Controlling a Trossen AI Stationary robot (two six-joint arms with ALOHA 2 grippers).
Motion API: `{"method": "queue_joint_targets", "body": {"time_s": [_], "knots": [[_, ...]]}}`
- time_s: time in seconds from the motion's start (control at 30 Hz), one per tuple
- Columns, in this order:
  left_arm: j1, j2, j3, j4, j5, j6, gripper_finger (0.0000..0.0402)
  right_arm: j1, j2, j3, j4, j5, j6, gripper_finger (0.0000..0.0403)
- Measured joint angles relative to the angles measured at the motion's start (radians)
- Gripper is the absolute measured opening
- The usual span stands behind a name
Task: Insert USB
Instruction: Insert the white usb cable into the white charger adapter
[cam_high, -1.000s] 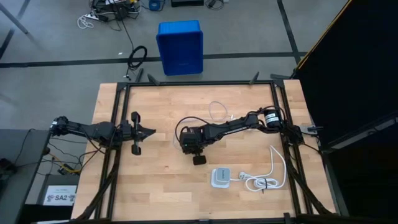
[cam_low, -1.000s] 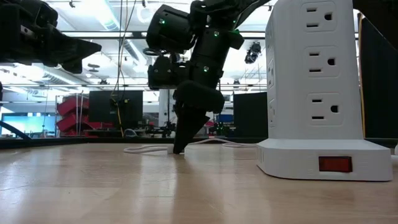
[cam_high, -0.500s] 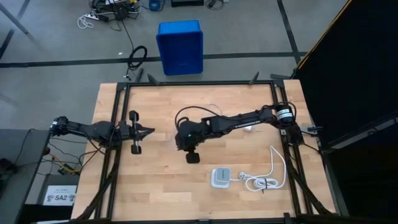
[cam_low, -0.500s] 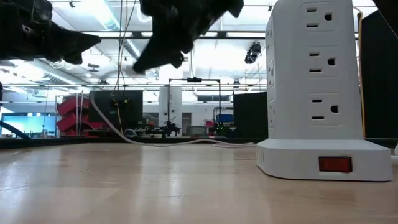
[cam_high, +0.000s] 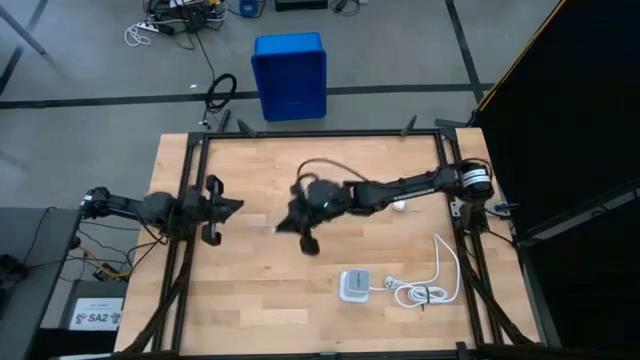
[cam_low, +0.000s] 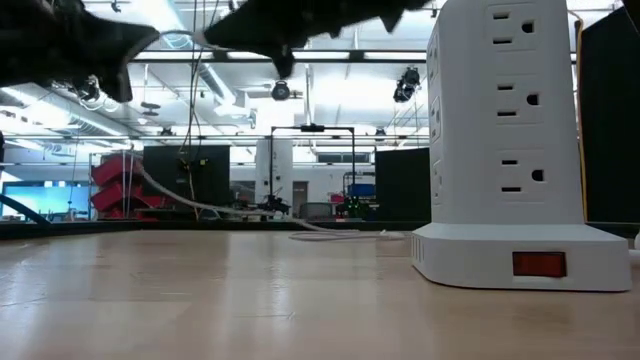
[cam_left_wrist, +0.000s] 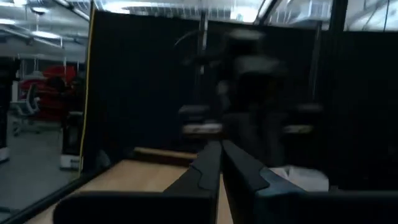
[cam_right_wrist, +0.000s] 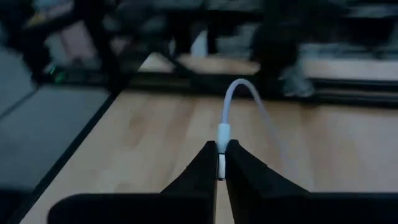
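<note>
The USB cable (cam_right_wrist: 239, 87) is thin and white. Its plug end sits in my shut right gripper (cam_right_wrist: 221, 149), which hangs above the table's middle (cam_high: 285, 224) with its fingers pointing at the left gripper. The rest of the cable sags down to the table (cam_low: 185, 200). My left gripper (cam_high: 236, 206) is shut on nothing and hovers over the left side of the table, its fingers (cam_left_wrist: 217, 146) pointing at the right arm. The white outlet tower (cam_low: 500, 140) stands on the table; from above it shows as a square box (cam_high: 352, 285). My right gripper pinches the USB cable's plug end (cam_right_wrist: 219, 165) between its two fingers. The cable runs along the fingers and out past their tips. That end is lifted clear. The cable arches up ahead of the tips, then drops slack toward the table.
The tower's thick bundled white cord (cam_high: 420, 292) lies at the near right. A small white cube (cam_high: 400, 207) sits beside the right arm. A dark frame (cam_high: 320, 133) runs around the tabletop. A blue bin (cam_high: 290, 75) stands on the floor beyond the far edge.
My right gripper was pointing down with its tips on the table. It has risen and tipped up to nearly level, swinging toward the far-left. The cable's plug end rose with it, while the rest of the cable stayed trailing on the table.
</note>
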Motion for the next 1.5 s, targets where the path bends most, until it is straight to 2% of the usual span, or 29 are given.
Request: {"method": "queue_joint_targets", "body": {"time_s": [0.2,0.27,0.37,0.47,0.67,0.77,0.9,1.03,1.2,1.37,1.5], "knots": [[0.000,-0.001,0.000,0.058,0.019,-0.007,0.0000,-0.077,-0.091,-0.244,0.364,-0.036,0.112,0.0000],[0.000,0.002,0.000,0.062,-0.030,-0.024,0.0000,-0.106,-0.105,-0.309,0.475,-0.044,0.149,0.0000],[0.001,0.013,0.014,0.041,-0.168,-0.091,0.0000,-0.146,-0.111,-0.376,0.601,-0.046,0.199,0.0000],[0.000,0.065,0.062,0.018,-0.157,-0.130,0.0000,-0.180,-0.111,-0.407,0.685,-0.056,0.235,0.0000],[0.000,0.333,0.105,0.073,-0.174,-0.257,0.0000,-0.210,-0.111,-0.411,0.743,-0.098,0.251,0.0000],[0.000,0.532,0.107,0.232,-0.195,-0.311,0.0000,-0.199,-0.111,-0.411,0.752,-0.115,0.251,0.0000],[0.000,0.780,0.108,0.554,-0.187,-0.316,0.0006,-0.176,-0.111,-0.411,0.738,-0.112,0.239,0.0000],[0.000,0.995,0.117,0.764,-0.186,-0.319,0.0040,-0.146,-0.111,-0.411,0.738,-0.112,0.231,0.0000],[0.000,1.177,0.202,0.888,-0.167,-0.314,0.0120,-0.122,-0.111,-0.411,0.736,-0.100,0.226,0.0000],[0.000,1.268,0.299,0.937,-0.173,-0.238,0.0196,-0.118,-0.111,-0.411,0.729,-0.086,0.226,0.0000],[0.000,1.285,0.329,0.934,-0.174,-0.211,0.0226,-0.118,-0.111,-0.411,0.722,-0.085,0.226,0.0000]]}}
